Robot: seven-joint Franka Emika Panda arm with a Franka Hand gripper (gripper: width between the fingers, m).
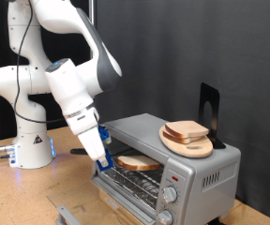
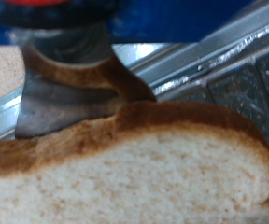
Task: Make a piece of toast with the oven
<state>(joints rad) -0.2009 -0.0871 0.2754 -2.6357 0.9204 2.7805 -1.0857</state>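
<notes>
Toast lies flat inside the oven, on the wire rack, with its tan crust showing at the open front. Oven door hangs down, open. The gripper is at the oven mouth, at the side of the slice toward the exterior view's left, and the white arm comes down to it from the upper left. In the wrist view the slice fills the lower part of the picture — pale crumb, brown crust — and the metal blade of a spatula runs under its edge, over the metal rack. Whether the jaws are apart or clamped on the spatula I cannot tell. On top of the oven sits a round wooden plate with 2 more slices of bread on it — and 2 knobs are on the oven's front.
</notes>
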